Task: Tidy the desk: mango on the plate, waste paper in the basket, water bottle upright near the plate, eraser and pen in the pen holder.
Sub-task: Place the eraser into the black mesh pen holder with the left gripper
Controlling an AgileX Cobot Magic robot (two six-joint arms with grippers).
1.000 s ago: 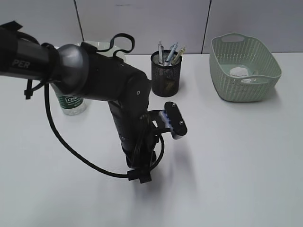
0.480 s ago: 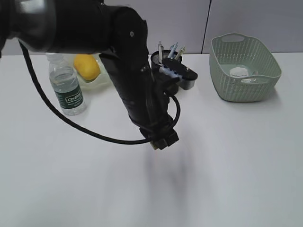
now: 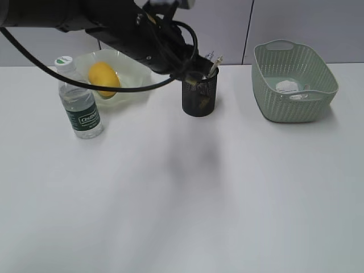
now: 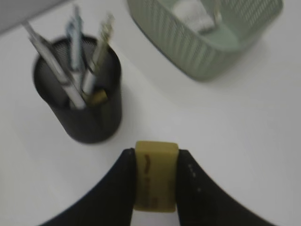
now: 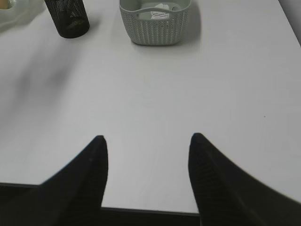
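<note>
Eraser (image 4: 155, 176) sits clamped in the left gripper (image 4: 155, 181), raised at about 5 o'clock from the holder (image 4: 79, 89). Pens (image 4: 75, 56) crowd the opening; released off-centre, it could bounce off them onto the desk (image 4: 225, 141). Right gripper (image 5: 146, 146) gapes wide, holding nothing.

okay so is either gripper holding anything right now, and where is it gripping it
The left gripper holds the tan eraser, pinched across its two long sides. The right gripper is open and holds nothing.
</note>
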